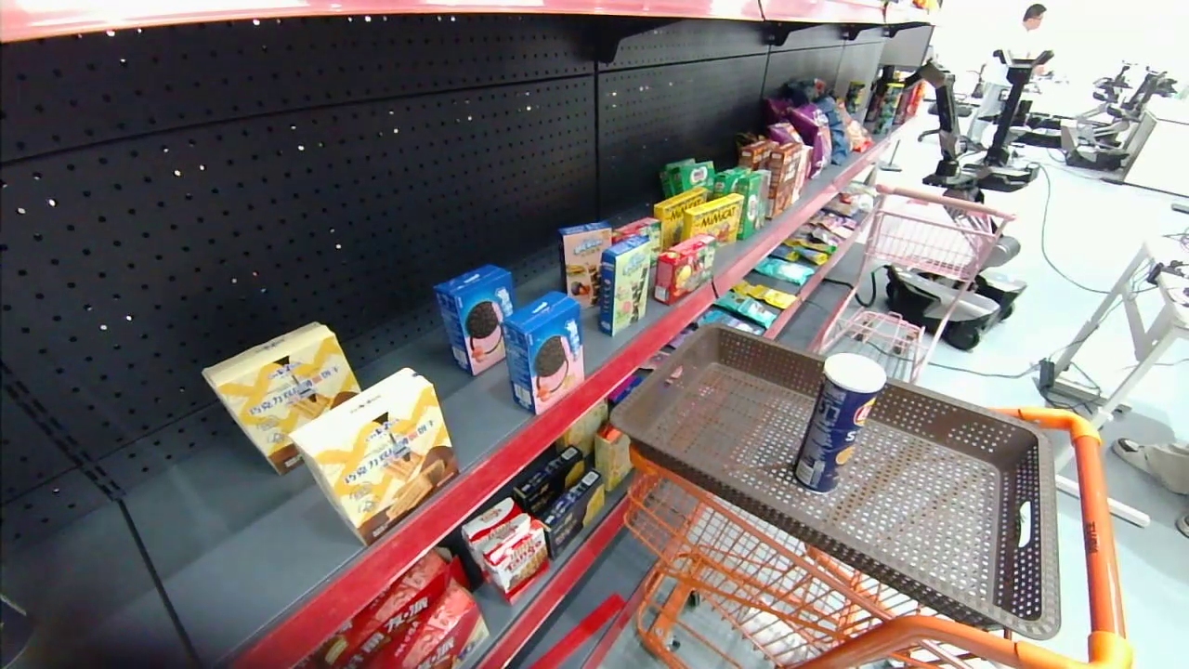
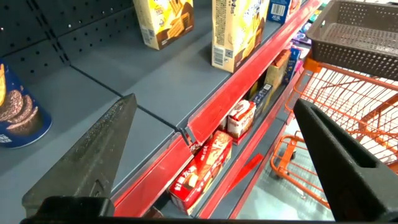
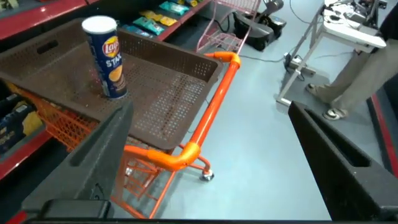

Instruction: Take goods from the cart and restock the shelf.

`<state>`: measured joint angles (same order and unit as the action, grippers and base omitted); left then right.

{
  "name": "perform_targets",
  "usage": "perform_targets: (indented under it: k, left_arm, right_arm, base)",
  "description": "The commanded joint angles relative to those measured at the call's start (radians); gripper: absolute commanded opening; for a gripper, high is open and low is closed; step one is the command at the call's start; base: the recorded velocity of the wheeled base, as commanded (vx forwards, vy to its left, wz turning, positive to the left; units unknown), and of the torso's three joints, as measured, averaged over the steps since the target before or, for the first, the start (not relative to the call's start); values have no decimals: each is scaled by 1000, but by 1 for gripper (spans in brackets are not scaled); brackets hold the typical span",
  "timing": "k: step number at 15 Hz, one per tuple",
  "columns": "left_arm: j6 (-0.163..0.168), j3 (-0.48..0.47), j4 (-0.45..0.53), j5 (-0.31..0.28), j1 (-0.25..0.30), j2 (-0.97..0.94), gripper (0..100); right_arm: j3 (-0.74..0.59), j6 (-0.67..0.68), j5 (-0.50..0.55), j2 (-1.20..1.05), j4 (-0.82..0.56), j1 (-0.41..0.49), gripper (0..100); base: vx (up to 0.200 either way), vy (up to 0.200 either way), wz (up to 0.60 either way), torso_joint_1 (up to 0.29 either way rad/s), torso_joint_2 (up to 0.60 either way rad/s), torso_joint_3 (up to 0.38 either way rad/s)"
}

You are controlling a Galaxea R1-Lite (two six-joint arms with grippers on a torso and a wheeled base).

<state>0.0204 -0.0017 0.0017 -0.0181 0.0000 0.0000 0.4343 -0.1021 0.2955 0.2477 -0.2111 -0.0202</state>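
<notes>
A blue chip can [image 1: 836, 423] with a white lid stands upright in the brown perforated tray [image 1: 938, 520] on top of the orange cart [image 1: 1096, 520]. The can [image 3: 106, 59] also stands in the tray [image 3: 168, 87] in the right wrist view. My right gripper [image 3: 211, 109] is open and holds nothing, out over the floor beside the cart's handle [image 3: 211, 106]. My left gripper [image 2: 214, 106] is open and holds nothing, above the red front edge of the grey shelf [image 2: 149, 81]. Another blue can [image 2: 15, 109] stands on that shelf, off to one side of the left gripper.
Yellow boxes [image 1: 376, 451], blue cookie boxes [image 1: 546, 351] and more packs line the grey shelf [image 1: 232, 530]. Lower shelves hold red packs [image 2: 205, 168]. A pink cart [image 1: 929, 242] and another robot stand farther down the aisle. There is open floor to the cart's right.
</notes>
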Motion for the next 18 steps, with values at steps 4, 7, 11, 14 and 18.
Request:
perform_targets:
  k: [4,7,11,14,18]
  left_arm:
    - [1,0,0,0,0,0,100]
    - [1,0,0,1,0,0,100]
    - [1,0,0,1,0,0,100]
    - [1,0,0,1,0,0,100]
    - [1,0,0,0,0,0,100]
  right_arm:
    - [-74,-60,93,81,19,49,100]
    - [-71,-87,94,81,19,37,100]
    - [-81,-87,65,68,19,25,100]
    - [-124,-71,77,160,22,40,100]
    - [-126,27,62,470,199,57,100]
  base:
    - [0,0,0,0,0,0]
    - [0,0,0,0,0,0]
    - [0,0,0,0,0,0]
    - [0,0,0,0,0,0]
    - [0,0,0,0,0,0]
